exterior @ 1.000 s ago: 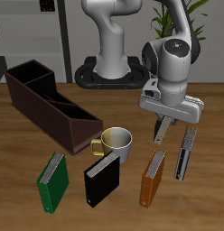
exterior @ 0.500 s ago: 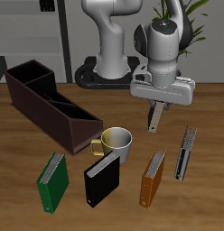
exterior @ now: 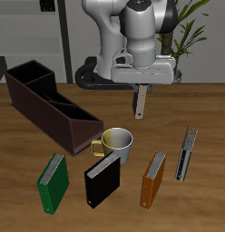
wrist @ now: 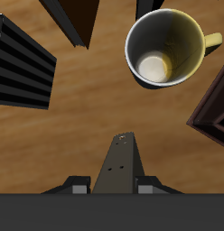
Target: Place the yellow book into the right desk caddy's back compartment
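My gripper is shut on the yellow book, a thin tan-grey book that hangs upright below the fingers, above the table behind the mug. In the wrist view the book shows edge-on between my gripper's fingers. The right desk caddy, a long dark brown box with dividers, lies some way off to the side of the gripper, beyond the mug; one corner of it shows in the wrist view.
A white and yellow mug stands below and in front of the held book. Near the front edge stand a green book, a black book, an orange book and a dark grey slim book.
The arm has swung sideways toward the caddy's side and farther back, carrying the yellow book from beside the grey slim book to a spot behind the mug.
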